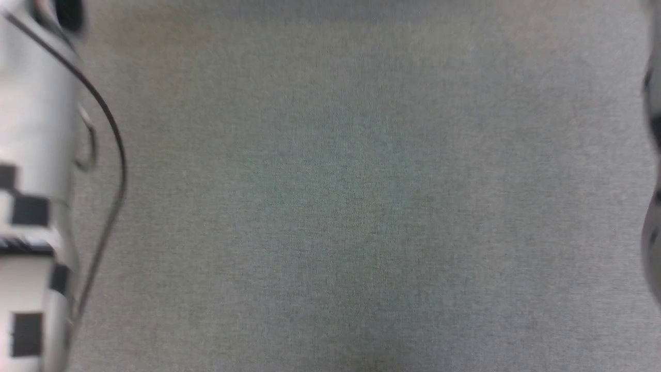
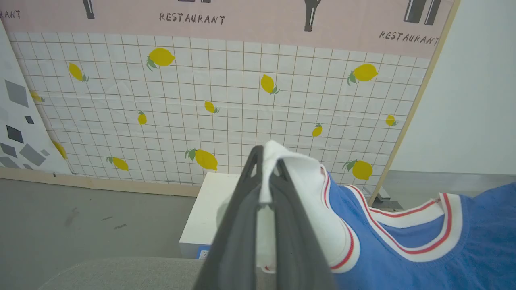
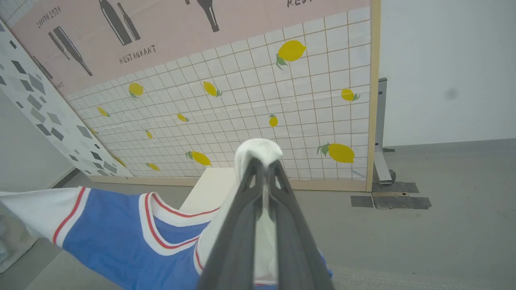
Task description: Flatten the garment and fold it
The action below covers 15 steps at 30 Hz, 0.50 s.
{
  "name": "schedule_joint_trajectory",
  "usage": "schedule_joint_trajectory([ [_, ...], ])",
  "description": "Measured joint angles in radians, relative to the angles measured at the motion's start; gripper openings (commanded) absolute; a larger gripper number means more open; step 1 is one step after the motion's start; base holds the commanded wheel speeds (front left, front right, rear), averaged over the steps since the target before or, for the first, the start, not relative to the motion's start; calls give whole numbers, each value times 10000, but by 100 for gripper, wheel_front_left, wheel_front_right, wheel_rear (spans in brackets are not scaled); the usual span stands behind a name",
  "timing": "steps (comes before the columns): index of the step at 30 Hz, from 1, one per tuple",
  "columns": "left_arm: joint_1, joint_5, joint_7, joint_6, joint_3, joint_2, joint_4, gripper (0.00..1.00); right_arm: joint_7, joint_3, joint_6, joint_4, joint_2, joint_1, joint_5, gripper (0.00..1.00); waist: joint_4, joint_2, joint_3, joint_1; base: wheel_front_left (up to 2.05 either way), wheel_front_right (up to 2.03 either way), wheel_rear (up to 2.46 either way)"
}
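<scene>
The garment [image 2: 403, 249], a bright blue jersey with white sleeves and a red-and-white striped collar, hangs stretched between both grippers. In the left wrist view my left gripper [image 2: 266, 156] is shut on a white sleeve [image 2: 310, 189], with cloth bunched over the fingertips. The right wrist view shows my right gripper [image 3: 262, 161] shut on the other white shoulder part, the blue body [image 3: 109, 237] trailing off to the left. Both grippers point toward the lemon-patterned wall panel [image 2: 242, 100]. In the head view the pale left forearm [image 1: 31, 181] runs along the left edge.
The grey cloth tabletop [image 1: 335, 206] lies below in the head view, and its far edge [image 2: 121, 274] appears low in the left wrist view. A white box [image 2: 205, 209] stands on the grey floor before the panel. A metal stand foot [image 3: 383, 161] sits at the panel's right end.
</scene>
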Motion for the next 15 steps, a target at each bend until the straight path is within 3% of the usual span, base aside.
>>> schedule_joint_trajectory([
  [5,1834,-337,-313,-169,-125,-267,100,0,-196,792,0,-546,-261,2093,1329,0,22,0,-638,-1,0,0,0],
  [6,3266,-508,-435,-217,-96,-389,-61,0,-276,1250,0,-1037,-443,3508,2069,0,24,0,-1125,-2,0,0,0],
  [15,7372,-880,-529,-247,0,-777,-1607,0,-313,2224,0,-2646,-1045,7455,3450,0,67,0,-2509,-2,0,0,0],
])
